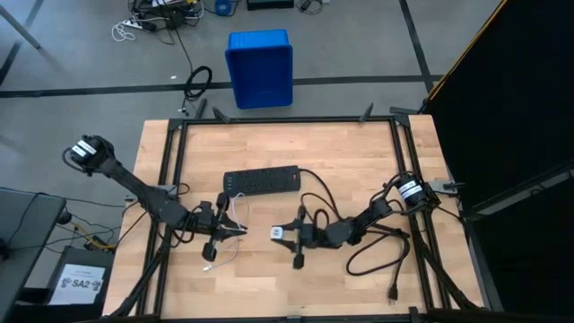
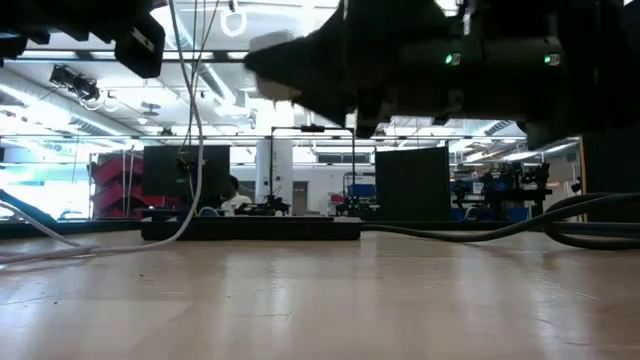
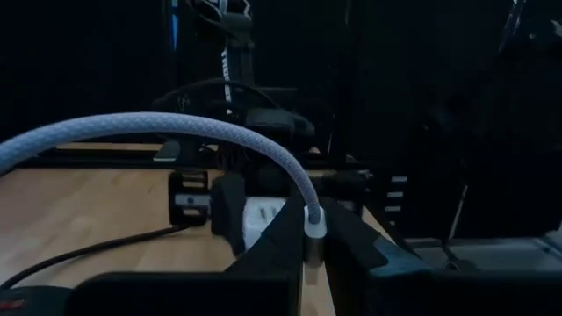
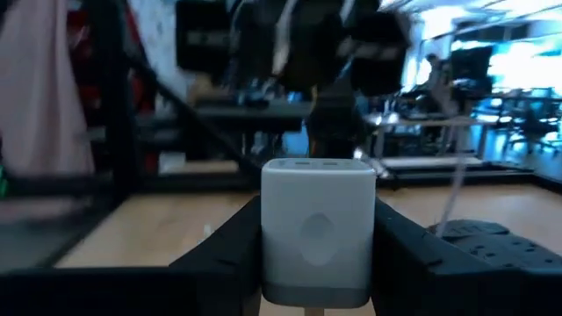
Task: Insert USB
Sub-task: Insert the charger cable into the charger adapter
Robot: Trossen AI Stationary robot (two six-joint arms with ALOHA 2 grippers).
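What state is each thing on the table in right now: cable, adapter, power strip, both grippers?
Thin whitish-grey braided USB cable: plug end clamped in left gripper, lifted off the table.
Small white cube adapter: held between right gripper's fingers.
Black power strip: flat on table, untouched.
Left gripper: shut on cable plug.
Right gripper: shut on adapter.

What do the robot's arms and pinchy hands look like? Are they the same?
They look like twins. The left arm and right arm are both thin, black and jointed, each with a white band near its elbow. Thin dark cables run along them. The left gripper and right gripper each have two flat, black, wedge-shaped fingers.
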